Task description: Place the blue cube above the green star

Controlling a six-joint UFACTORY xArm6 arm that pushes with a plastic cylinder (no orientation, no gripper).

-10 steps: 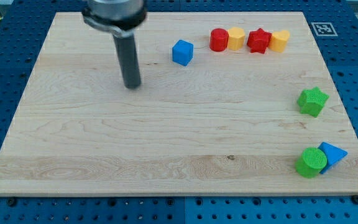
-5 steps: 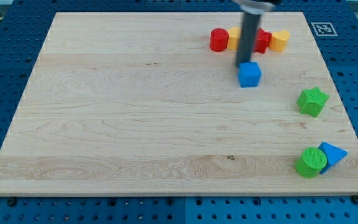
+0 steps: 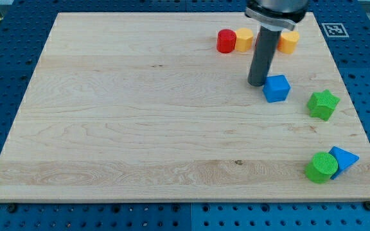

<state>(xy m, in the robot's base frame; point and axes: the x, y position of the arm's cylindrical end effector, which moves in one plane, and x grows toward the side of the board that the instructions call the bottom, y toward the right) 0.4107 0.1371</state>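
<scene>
The blue cube [image 3: 276, 88] lies on the wooden board [image 3: 140, 128] at the view's right, just left of and slightly above the green star [image 3: 322, 104], with a small gap between them. My tip [image 3: 257, 83] stands at the cube's upper left corner, touching or almost touching it. The rod rises from there toward the view's top.
A red cylinder [image 3: 226, 41], a yellow block [image 3: 243, 38] and another yellow block [image 3: 289, 42] line the view's top; the rod hides what lies between them. A green cylinder [image 3: 321, 167] and a blue triangular block [image 3: 344, 157] sit at the bottom right.
The blue cube has slid right and down toward the green star. My tip has followed it the same way, staying at its upper left. The rod now covers the red star.
</scene>
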